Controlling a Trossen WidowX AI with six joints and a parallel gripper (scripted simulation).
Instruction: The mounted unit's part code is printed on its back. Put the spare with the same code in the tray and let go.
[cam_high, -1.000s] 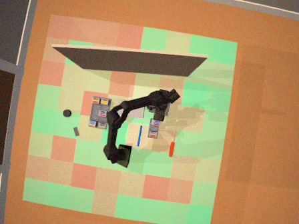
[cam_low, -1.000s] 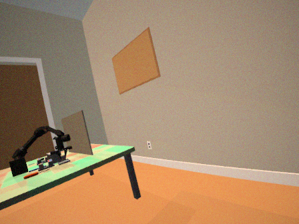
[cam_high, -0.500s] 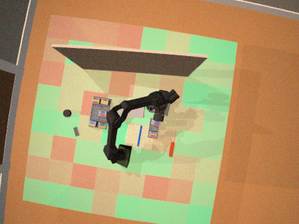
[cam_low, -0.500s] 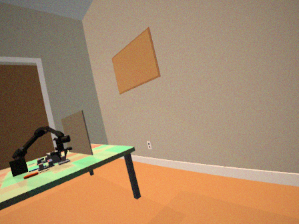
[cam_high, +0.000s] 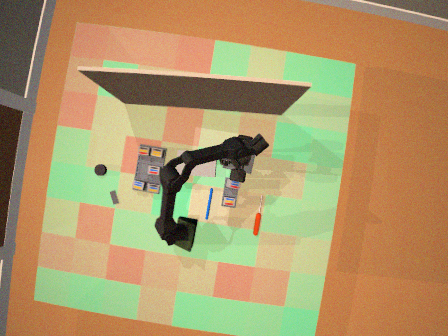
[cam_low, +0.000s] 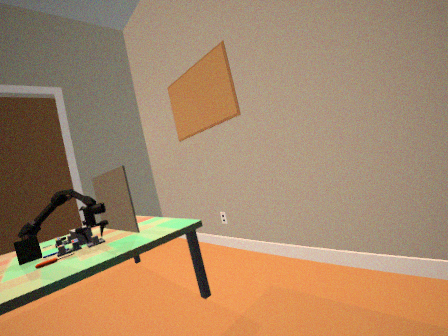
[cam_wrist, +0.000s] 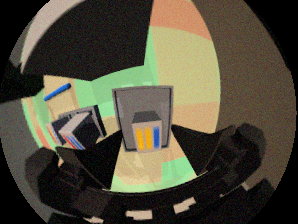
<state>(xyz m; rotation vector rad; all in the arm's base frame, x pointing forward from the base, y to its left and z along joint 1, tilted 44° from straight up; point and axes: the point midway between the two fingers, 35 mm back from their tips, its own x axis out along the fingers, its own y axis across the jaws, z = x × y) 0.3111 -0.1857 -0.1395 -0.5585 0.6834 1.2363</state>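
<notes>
My gripper is open. Its fingers stand on either side of a grey unit, with a gap on each side. The unit's pale face shows two yellow stripes and a blue one. It stands in the grey tray. To the left in the wrist view another unit shows a striped pale face in front of a dark frame. In the top view, two striped units sit beside the tray. Several striped units sit on a grey rack at the left. I cannot tell which unit is the mounted one.
A tall dark panel stands behind the work area. A blue rod and an orange screwdriver lie near the units. A black disc and a small grey block are at the far left.
</notes>
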